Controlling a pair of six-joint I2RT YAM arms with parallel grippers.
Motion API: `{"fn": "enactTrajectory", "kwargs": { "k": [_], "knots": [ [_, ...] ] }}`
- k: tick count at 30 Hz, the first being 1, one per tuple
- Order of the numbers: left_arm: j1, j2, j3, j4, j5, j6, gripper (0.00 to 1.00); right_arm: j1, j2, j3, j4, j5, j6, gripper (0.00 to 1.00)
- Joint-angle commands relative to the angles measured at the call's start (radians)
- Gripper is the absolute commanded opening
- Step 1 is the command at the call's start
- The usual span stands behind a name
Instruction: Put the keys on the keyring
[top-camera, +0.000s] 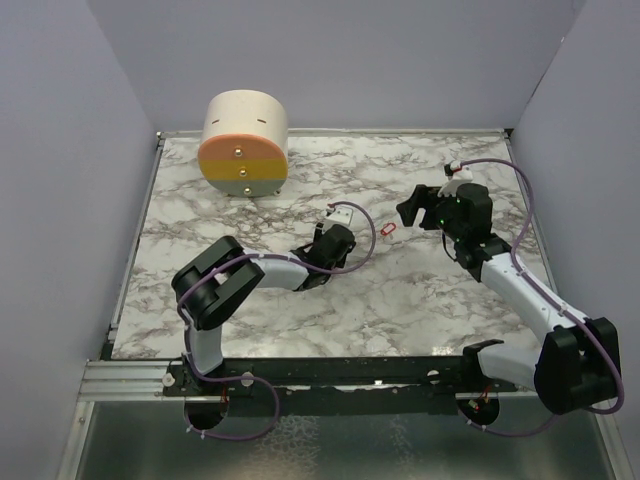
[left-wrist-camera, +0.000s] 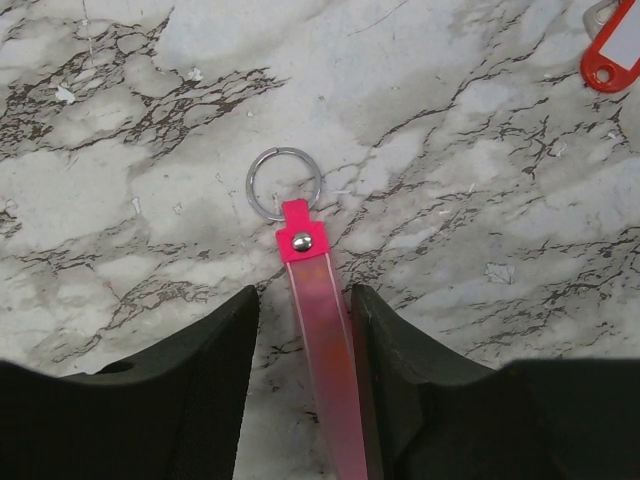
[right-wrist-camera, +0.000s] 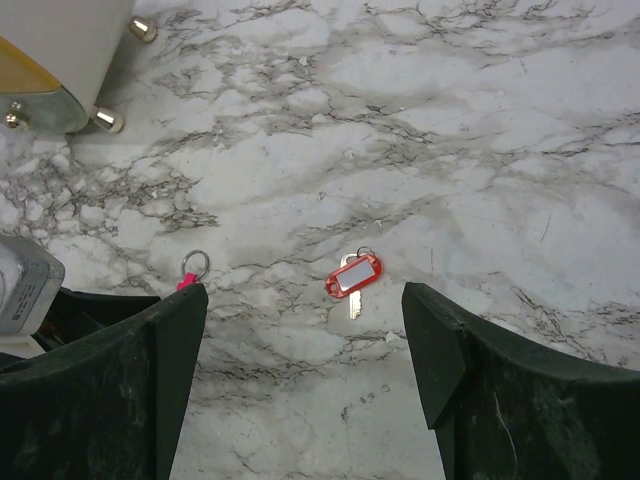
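Note:
The keys (right-wrist-camera: 353, 278) are a small red tag with a silver key under it, lying flat on the marble; they also show in the top view (top-camera: 389, 229) and at the left wrist view's top right corner (left-wrist-camera: 612, 55). The keyring (left-wrist-camera: 284, 184) is a thin metal ring with a bright-pink strip (left-wrist-camera: 325, 350), lying flat; it also shows in the right wrist view (right-wrist-camera: 195, 263). My left gripper (left-wrist-camera: 305, 310) is low over the table and open, its jaws astride the strip, which touches the right finger (left-wrist-camera: 400, 350). My right gripper (right-wrist-camera: 305, 330) is open and empty, above and just right of the keys.
A cream and orange cylindrical container (top-camera: 245, 143) lies on its side at the back left of the marble table (top-camera: 330, 310). Grey walls close in the left, back and right sides. In the top view the left gripper (top-camera: 345, 232) and right gripper (top-camera: 412, 210) flank the keys.

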Motion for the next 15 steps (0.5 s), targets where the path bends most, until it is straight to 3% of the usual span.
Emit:
{"fn": "enactTrajectory", "kwargs": {
  "k": [1, 15],
  "knots": [
    [0.021, -0.042, -0.043, -0.010, 0.050, 0.027, 0.43, 0.005, -0.023, 0.001, -0.002, 0.025, -0.012, 0.80],
    [0.101, -0.137, -0.115, -0.084, 0.065, 0.092, 0.43, 0.005, -0.028, 0.003, -0.008, 0.024, -0.014, 0.80]
  ]
}}
